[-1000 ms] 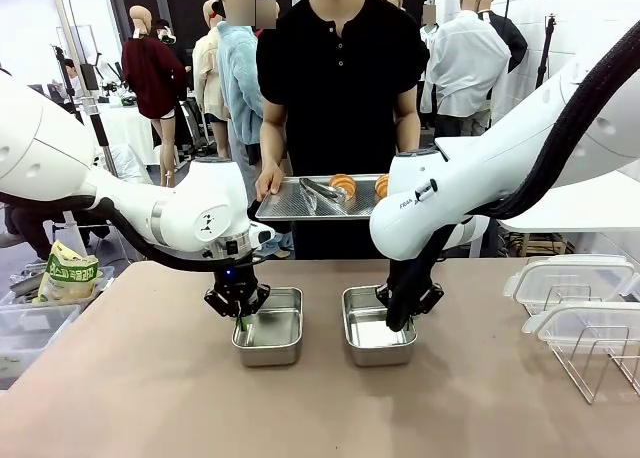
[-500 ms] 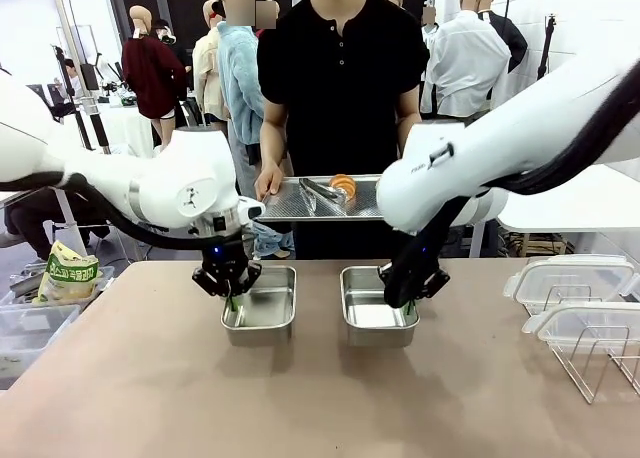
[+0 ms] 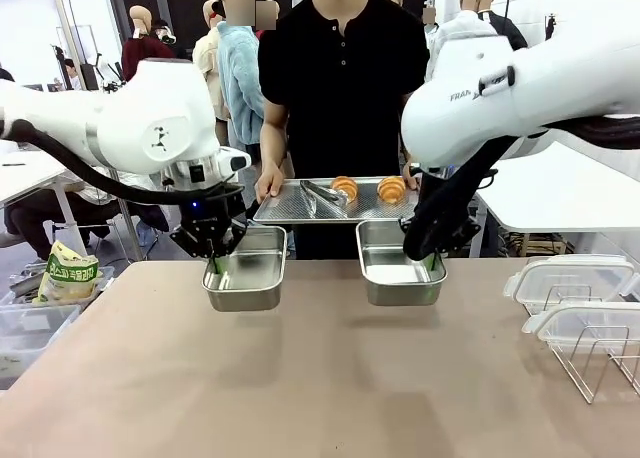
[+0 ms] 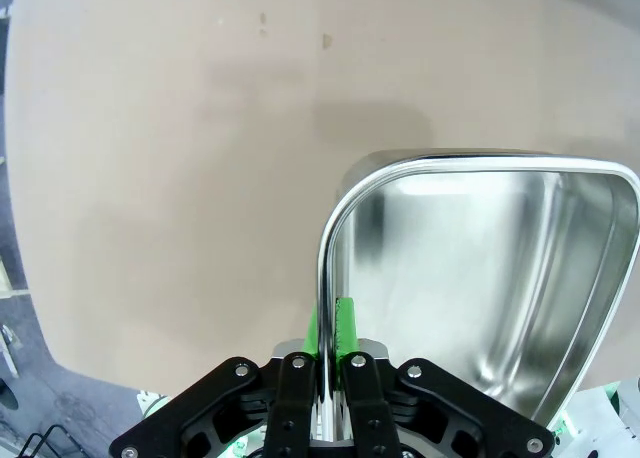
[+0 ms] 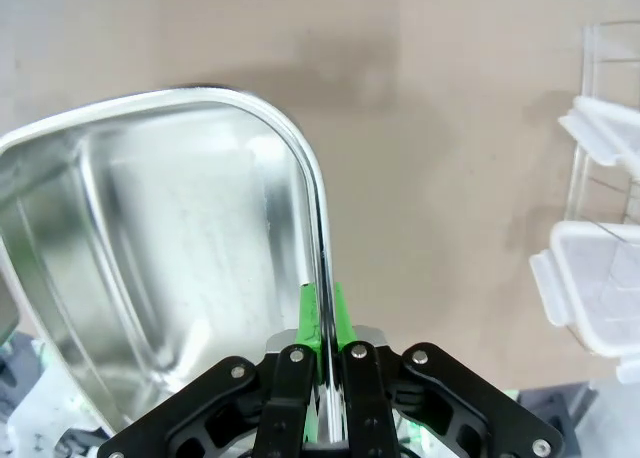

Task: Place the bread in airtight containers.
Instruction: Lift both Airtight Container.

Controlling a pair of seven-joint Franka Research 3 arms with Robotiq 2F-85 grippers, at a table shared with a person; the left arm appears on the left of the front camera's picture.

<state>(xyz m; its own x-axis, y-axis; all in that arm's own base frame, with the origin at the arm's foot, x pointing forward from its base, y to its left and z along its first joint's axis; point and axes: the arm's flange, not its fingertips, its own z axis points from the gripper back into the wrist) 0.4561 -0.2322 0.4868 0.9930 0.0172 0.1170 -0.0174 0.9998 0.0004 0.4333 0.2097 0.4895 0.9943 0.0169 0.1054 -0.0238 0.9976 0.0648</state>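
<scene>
Slippage risk: pinched containers (image 3: 245, 296) aloft by one rim apiece in left end effector (image 3: 213, 266), right end effector (image 3: 430, 263); could have tilted.

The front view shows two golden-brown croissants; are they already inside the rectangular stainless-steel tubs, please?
No, the two golden-brown croissants lie on the flat perforated metal tray that the person holds.

A robotics lab: white robot arms (image 3: 140, 128) at a table (image 3: 300, 378), desks (image 3: 570, 198) behind.
</scene>
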